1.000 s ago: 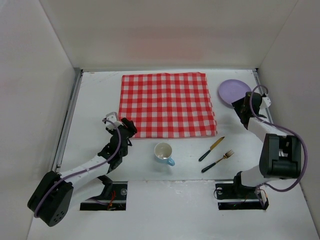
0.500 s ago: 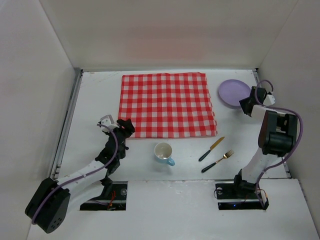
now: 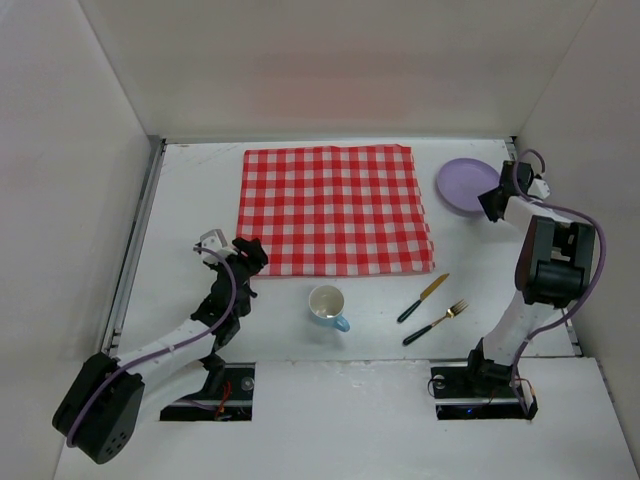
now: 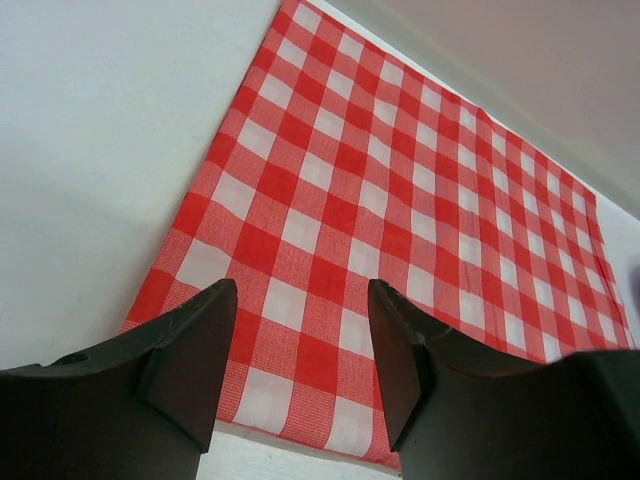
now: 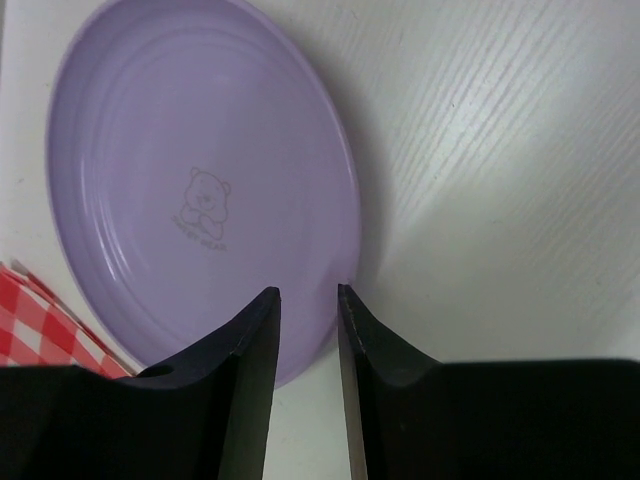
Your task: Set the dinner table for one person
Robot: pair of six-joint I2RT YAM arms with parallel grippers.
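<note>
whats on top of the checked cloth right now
Nothing lies on the cloth; its checked top shows bare. The left fingers hang open by its near left corner. The part of the table beneath it is covered.

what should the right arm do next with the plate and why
Probably ease the right gripper down so the rim of the purple plate sits between its jaws, then close. They stand slightly apart right over that rim, and the plate lies on the dinner table beside the checked cloth, not on it.

One checked cloth (image 3: 335,210), one purple plate (image 3: 465,185), one mug (image 3: 327,305), one knife (image 3: 423,297), one fork (image 3: 437,321).
</note>
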